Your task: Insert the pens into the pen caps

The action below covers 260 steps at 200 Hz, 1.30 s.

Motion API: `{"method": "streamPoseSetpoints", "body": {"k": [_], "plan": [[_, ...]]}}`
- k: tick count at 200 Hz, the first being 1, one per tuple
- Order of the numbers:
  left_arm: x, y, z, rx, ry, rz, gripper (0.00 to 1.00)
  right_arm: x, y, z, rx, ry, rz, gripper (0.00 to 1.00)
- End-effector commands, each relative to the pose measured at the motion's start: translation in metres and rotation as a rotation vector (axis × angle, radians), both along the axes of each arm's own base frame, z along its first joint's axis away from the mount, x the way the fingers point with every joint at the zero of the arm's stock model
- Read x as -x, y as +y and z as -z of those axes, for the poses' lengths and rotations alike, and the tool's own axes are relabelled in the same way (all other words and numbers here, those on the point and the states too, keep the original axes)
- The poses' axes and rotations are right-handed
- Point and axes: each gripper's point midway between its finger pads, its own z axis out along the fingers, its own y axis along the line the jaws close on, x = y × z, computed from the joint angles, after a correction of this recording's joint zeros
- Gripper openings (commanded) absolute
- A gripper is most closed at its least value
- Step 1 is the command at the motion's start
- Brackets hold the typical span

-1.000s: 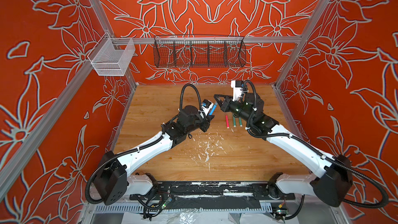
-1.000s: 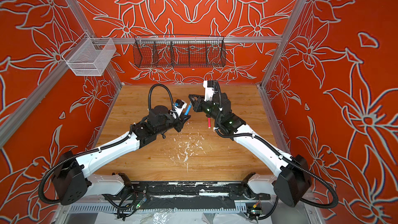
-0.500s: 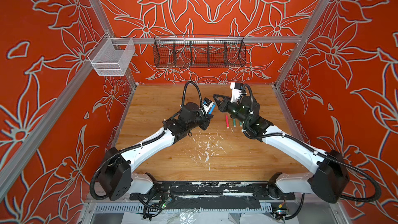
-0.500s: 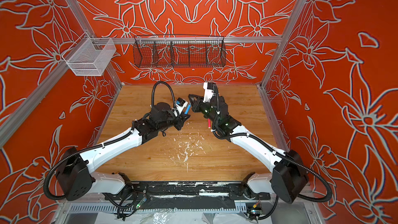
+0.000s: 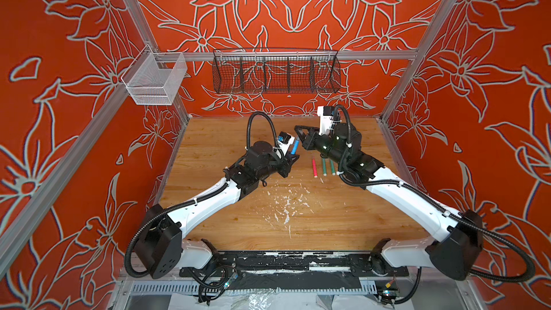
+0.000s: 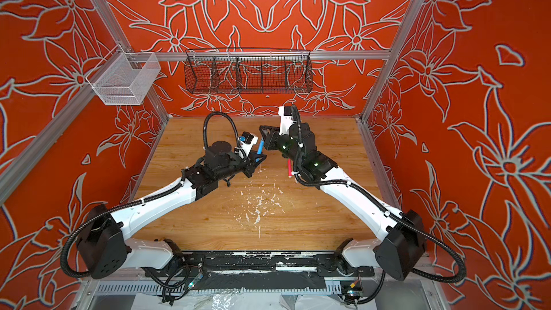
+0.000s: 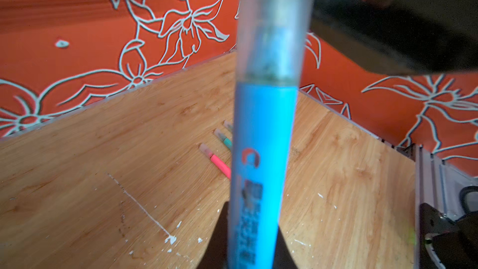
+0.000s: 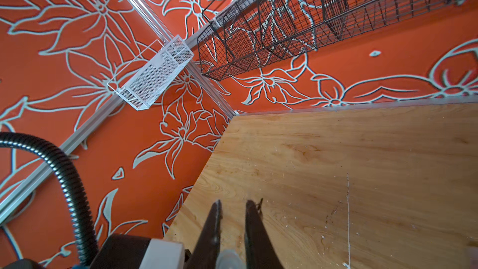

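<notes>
Left claw [image 5: 292, 158]: poised above bench [image 5: 238, 219], arm stretched forward, pinching blue pen [image 5: 295, 146], tip up.
Right claw [image 8: 234, 203]: opposite, clamped on pen cap [image 8: 227, 258].
Left wrist view alone: cap sits over pen's tip.

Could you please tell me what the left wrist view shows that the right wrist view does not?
Left wrist only: the blue pen up close, plus the red-pink pen and a green pen lying capped. Right wrist only: the white mesh basket. Both: the wooden table, black wire basket and orange floral wall.
</notes>
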Motion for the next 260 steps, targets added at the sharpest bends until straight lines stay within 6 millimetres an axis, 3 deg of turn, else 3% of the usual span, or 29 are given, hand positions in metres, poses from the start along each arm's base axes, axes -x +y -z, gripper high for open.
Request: {"method": "streamPoseSetpoints", "body": {"k": [1,28,67,104,152,184,260], "plan": [[-0.016,0.027,-0.088,0.275,-0.162,-0.118,0.00,0.051,0.038,0.052,0.110,0.224,-0.253,0.00],[-0.004,0.029,-0.077,0.256,-0.140,-0.086,0.00,0.048,0.043,0.047,0.095,0.228,-0.264,0.00],[0.006,0.034,-0.078,0.257,-0.147,-0.076,0.00,0.047,0.042,0.036,0.087,0.210,-0.255,0.04],[0.014,0.038,-0.075,0.242,-0.155,-0.074,0.00,0.045,0.041,0.024,0.086,0.182,-0.247,0.20],[0.016,0.038,-0.072,0.247,-0.145,-0.066,0.00,0.038,0.023,-0.029,0.104,0.029,-0.159,0.40],[0.018,0.038,-0.074,0.254,-0.148,-0.060,0.00,0.034,0.006,-0.054,0.131,-0.056,-0.097,0.45],[0.021,0.035,-0.076,0.272,-0.137,-0.040,0.00,0.051,0.030,-0.042,0.186,-0.107,-0.285,0.44]]}}
